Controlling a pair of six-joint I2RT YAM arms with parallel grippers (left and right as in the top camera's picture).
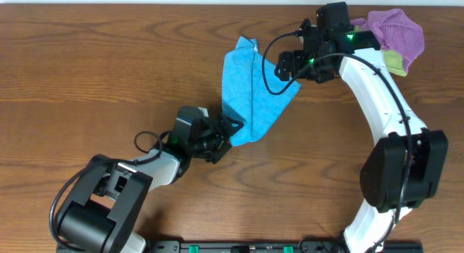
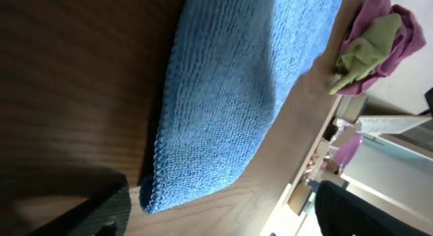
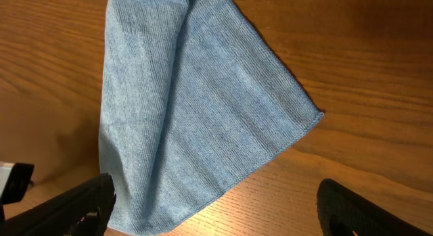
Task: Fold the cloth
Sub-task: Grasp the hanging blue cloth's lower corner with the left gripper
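Ribbed, matt blue cloth lies on glossy wood-grain table.

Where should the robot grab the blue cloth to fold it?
Probably the pointed corner on the blue cloth's right side, coming from the right, where the open right gripper is close. That corner lies flat and sticks out over bare table, so a pinch there catches one tip, not the wrinkled middle.

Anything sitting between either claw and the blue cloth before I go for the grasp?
Nothing visible does. The left claw is right at the blue cloth, by its lower corner in the overhead view, and the right claw is at its right-hand corner. The purple cloth and green cloth lie beyond the right claw, out of the path.
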